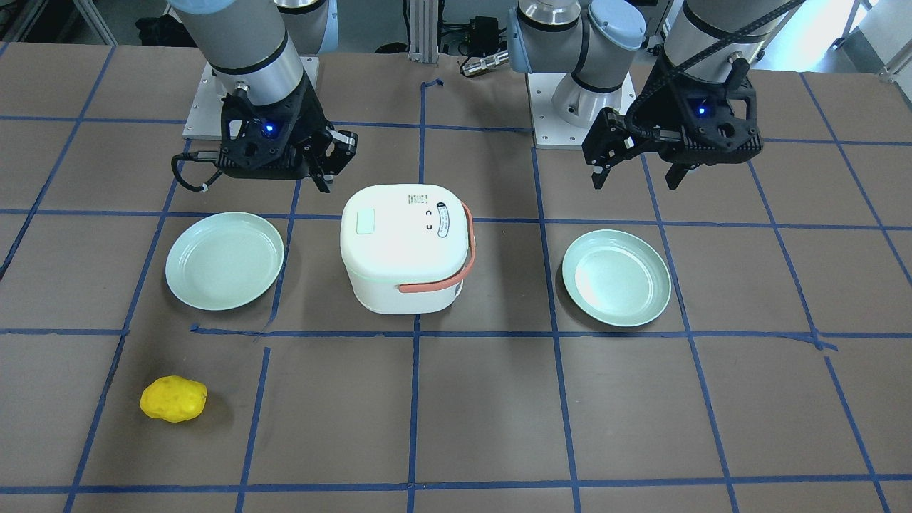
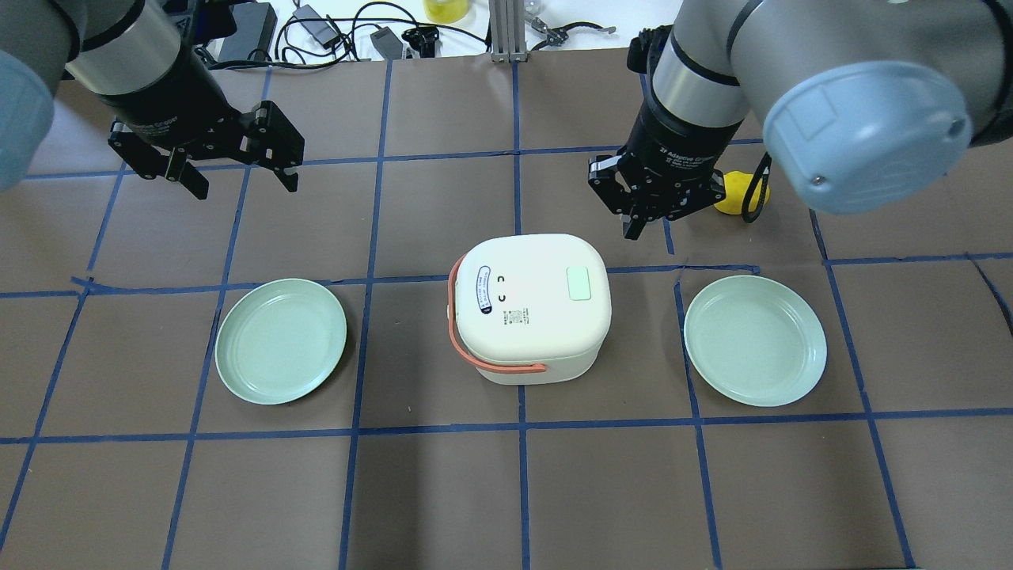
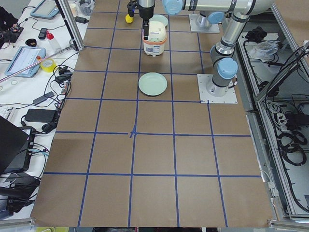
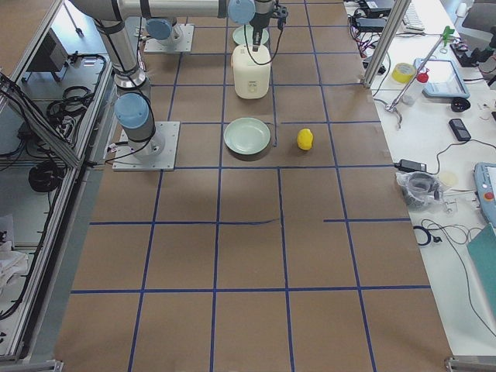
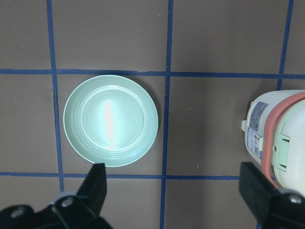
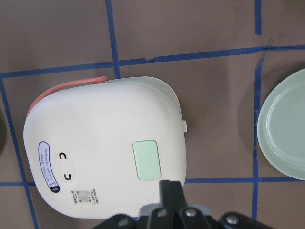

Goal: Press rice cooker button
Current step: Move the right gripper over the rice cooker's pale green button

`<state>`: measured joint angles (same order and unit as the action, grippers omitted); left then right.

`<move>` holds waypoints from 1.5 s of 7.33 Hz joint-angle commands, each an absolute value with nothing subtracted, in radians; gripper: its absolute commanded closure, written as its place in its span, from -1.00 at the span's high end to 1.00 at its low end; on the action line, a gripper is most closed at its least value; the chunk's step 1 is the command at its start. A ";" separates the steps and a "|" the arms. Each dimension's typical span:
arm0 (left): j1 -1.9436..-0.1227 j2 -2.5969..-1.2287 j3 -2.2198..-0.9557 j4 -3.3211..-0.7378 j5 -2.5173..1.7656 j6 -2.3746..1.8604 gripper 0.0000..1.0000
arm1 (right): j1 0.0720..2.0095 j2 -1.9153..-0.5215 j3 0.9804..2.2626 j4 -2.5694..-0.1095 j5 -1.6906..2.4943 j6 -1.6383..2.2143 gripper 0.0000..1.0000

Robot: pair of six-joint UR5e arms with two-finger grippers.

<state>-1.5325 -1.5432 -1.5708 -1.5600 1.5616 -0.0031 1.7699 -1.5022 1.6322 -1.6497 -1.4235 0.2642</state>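
Can see most of the yellow lump (image 2: 730, 196) from overhead, tucked behind the right gripper (image 2: 633, 226). Cut off by the picture's edge: the rice cooker (image 5: 276, 143) in the left wrist view and the right plate (image 6: 286, 136) in the right wrist view. Partly hidden behind the rice cooker in the right side view, and too small to see well: the left plate (image 4: 244, 35).

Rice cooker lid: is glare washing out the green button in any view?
Front-facing view: the rice cooker lid is blown out to near white and the button shows only faintly. Overhead view: lid evenly lit, button clear. Right wrist view: button sharp, no glare. Left wrist view: a bright glare streak lies on the green plate only.
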 commanded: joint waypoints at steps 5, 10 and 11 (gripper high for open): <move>-1.532 -1.543 -1.571 -1.560 1.562 -0.003 1.00 | 1.805 -1.451 1.729 -1.790 -1.389 0.270 -1.00; -1.532 -1.543 -1.571 -1.560 1.562 -0.003 1.00 | 1.805 -1.448 1.736 -1.798 -1.388 0.276 -1.00; -1.532 -1.543 -1.571 -1.560 1.562 -0.003 1.00 | 1.805 -1.436 1.738 -1.798 -1.388 0.276 -1.00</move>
<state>-1.5325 -1.5432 -1.5708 -1.5601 1.5616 -0.0035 1.8051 -1.4448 1.7366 -1.7975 -1.3883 0.2756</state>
